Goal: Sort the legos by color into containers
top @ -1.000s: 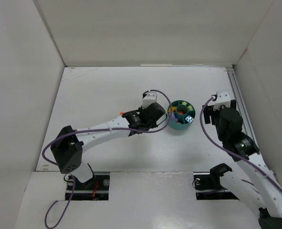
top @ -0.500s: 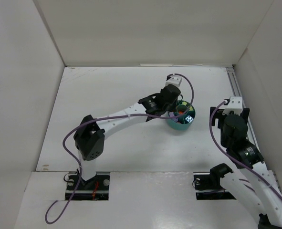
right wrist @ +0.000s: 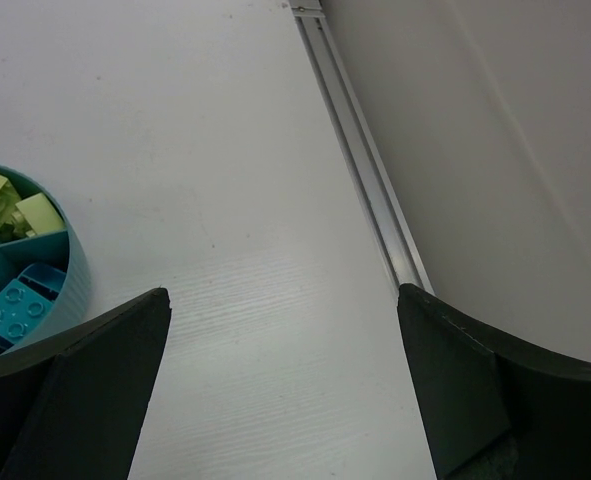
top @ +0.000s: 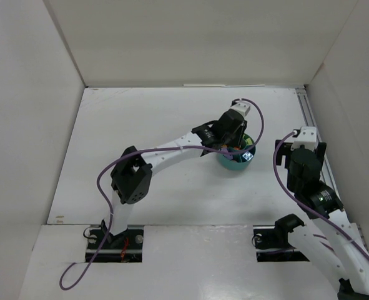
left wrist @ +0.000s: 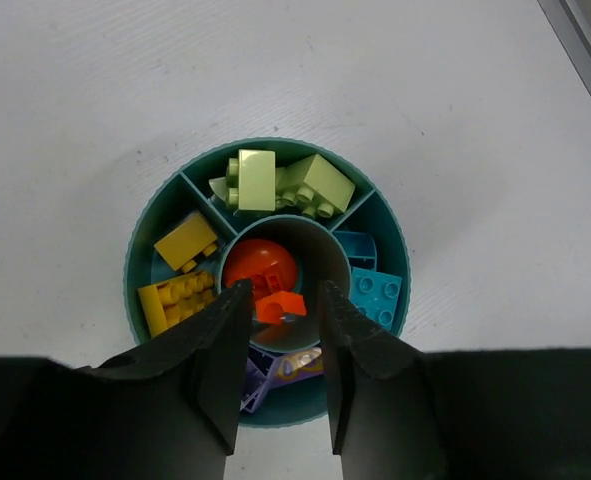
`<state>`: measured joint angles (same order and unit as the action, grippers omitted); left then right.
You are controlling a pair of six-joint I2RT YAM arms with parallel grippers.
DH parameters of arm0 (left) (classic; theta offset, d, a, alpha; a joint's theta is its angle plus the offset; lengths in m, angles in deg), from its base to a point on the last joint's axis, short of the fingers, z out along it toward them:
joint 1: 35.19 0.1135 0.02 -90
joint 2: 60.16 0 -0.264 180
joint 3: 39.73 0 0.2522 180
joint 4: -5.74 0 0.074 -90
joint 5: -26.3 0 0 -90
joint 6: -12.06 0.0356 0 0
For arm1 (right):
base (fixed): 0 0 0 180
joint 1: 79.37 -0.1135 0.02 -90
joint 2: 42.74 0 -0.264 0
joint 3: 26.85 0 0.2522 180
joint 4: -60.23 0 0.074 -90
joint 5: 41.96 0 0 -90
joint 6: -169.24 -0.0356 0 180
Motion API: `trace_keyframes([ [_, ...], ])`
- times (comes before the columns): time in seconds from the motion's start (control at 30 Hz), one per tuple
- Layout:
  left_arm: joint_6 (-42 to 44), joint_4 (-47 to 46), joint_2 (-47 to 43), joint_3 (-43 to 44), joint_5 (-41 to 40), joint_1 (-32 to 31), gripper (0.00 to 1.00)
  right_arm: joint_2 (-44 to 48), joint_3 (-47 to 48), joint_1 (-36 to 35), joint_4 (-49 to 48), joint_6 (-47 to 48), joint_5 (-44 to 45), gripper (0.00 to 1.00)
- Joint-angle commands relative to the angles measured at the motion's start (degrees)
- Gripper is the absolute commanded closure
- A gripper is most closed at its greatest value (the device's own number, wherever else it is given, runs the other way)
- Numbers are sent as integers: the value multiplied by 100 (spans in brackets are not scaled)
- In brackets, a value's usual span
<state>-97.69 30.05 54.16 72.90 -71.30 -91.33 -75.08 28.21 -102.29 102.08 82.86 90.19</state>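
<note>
The round teal dish lies right under my left gripper, whose jaws stand apart over the central tube. A small red-orange brick sits between the fingertips, with a gap to the right finger, over a round orange piece in the tube. The compartments hold pale green bricks, yellow bricks, blue-teal bricks and purple bits. In the top view the left wrist covers only the back left part of the dish. My right gripper is open and empty, to the right of the dish.
A metal rail runs along the table's right edge at the foot of the side wall. White walls enclose the table on the left, back and right. A purple cable loops off the left wrist.
My left arm has swung right from beside the dish to directly over it. My right arm has drawn back a little to the right.
</note>
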Motion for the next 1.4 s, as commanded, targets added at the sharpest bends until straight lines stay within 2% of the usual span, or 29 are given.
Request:
trace_keyframes([
  [0.0, 76, -35, -33, 264, 14, -2, 70, 26, -8, 24, -24, -89, 171, 0],
  [0.13, 76, -104, -190, 151, -49, -2, 54, 26, -8, 24, -24, -89, 171, 0],
  [0.23, 76, -167, -410, 10, -101, -2, 53, 26, 45, 24, 29, -89, 118, 0],
  [0.3, 76, -167, -665, -113, -268, -2, 49, 26, 45, 24, -40, 6, 13, 0],
  [0.4, 7, -254, -1330, -648, -445, 208, 17, -106, -17, 24, -592, 480, -749, 0],
  [0.43, 6, -316, -1534, -1093, -445, 391, 3, -237, -17, 24, -751, 865, -1074, 0],
  [0.47, -159, -316, -1753, -1350, -505, 506, 0, -325, -69, 24, -910, 1034, -1713, 0],
  [0.53, -432, -369, -2421, -1895, -559, 796, 0, -649, -69, 24, -1208, 1437, -2261, 0],
  [0.57, -581, -369, -2658, -2481, -646, 1119, 0, -773, -8, 24, -1280, 1544, -2525, 0],
  [0.6, -905, -308, -2887, -2782, -716, 1288, 0, -913, -8, 24, -1341, 1650, -3058, 0],
  [0.67, -1266, -168, -3599, -3632, -901, 1779, 0, -1386, 194, -54, -1482, 1878, -3562, 0],
  [0.73, -1906, 173, -4204, -4119, -1304, 2062, 0, -1765, 343, -247, -1596, 2054, -4143, 0],
  [0.87, -2489, 676, -4812, -5034, -1359, 2712, 0, -2995, 1114, -1545, -1973, 2301, -4162, 0],
  [0.9, -2551, 729, -4875, -5279, -1289, 2922, 0, -3607, 1291, -1714, -1975, 2362, -4162, 0],
  [0.97, -2674, 913, -5015, -5474, -1227, 2995, 0, -4304, 1713, -1969, -2045, 2363, -4311, 0],
  [1.0, -2727, 914, -5016, -5553, -1288, 3047, 0, -4995, 2167, -2032, -2045, 2363, -4407, 0],
  [1.17, -3078, 1064, -5192, -5686, -1349, 3048, 0, -6678, 3400, -2217, -2045, 2363, -4514, 6],
  [1.3, -3080, 967, -5298, -5879, -1350, 3048, 0, -7663, 4315, -2270, -2045, 2363, -4296, 26],
  [1.33, -3131, 967, -5298, -5879, -1350, 3048, 0, -7813, 4586, -2270, -2045, 2363, -4242, 36],
  [1.37, -3132, 967, -5298, -5879, -1298, 3048, 0, -8084, 4693, -2270, -2045, 2363, -4137, 41],
])
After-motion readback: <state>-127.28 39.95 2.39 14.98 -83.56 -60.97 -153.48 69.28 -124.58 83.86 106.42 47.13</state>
